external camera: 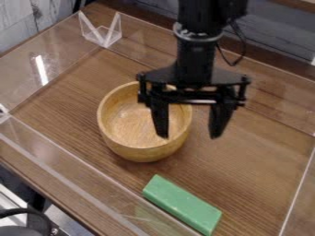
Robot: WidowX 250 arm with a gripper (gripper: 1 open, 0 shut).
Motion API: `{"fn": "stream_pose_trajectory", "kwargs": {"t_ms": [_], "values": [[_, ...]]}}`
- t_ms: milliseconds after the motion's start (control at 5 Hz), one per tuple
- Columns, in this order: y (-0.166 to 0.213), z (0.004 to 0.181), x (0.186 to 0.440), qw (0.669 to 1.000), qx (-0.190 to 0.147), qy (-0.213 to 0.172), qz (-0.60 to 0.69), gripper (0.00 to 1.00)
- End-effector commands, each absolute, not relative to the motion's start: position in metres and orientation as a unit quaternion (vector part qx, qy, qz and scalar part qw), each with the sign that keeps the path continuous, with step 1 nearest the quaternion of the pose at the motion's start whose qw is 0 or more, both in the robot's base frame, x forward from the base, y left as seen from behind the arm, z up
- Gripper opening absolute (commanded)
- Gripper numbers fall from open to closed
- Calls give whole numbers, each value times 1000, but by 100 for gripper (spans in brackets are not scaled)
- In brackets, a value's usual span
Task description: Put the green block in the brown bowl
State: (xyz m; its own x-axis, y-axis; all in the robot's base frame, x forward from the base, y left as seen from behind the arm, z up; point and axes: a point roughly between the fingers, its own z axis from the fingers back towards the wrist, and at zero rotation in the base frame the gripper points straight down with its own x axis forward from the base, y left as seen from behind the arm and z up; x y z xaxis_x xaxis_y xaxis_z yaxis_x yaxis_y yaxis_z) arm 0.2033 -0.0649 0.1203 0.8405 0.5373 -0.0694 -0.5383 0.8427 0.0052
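Green block [182, 205], a flat, elongated bar of plain matte green, lies on the wooden table [252, 147] near the front edge, just in front of the round light-brown wooden bowl [144, 120] and apart from it. It sits at a slant, one end pointing toward the lower right corner of the view.

Our black claw [191, 115] hangs over the right side of the bowl, pointing down, its two fingers spread wide and holding nothing. It stands above and behind the block, not touching it.

We judge the block to be stiff and light, probably wood or foam; it should not bend or crush under a firm pinch. Its matte faces look unlikely to slip. Because it lies so flat, little of its side stands clear of the table, so we would come down low, with the fingers astride the narrow width at about the middle of its length, so it hangs level. Gripping along the length looks unwise, as the bar seems nearly as long as the claw's spread. The claw would also need to be turned to match the block's slant first.

A clear wall [74, 180] rims the table close to the block, which leaves limited room on that side.
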Motion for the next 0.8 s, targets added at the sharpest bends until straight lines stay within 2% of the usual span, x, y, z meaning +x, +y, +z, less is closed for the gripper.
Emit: {"fn": "stream_pose_trajectory", "kwargs": {"t_ms": [0,200,600], "values": [[-81,123,188,932,-32,10,361,100],[-88,108,177,908,-52,8,416,100],[-92,84,177,878,-76,15,473,100]]}}
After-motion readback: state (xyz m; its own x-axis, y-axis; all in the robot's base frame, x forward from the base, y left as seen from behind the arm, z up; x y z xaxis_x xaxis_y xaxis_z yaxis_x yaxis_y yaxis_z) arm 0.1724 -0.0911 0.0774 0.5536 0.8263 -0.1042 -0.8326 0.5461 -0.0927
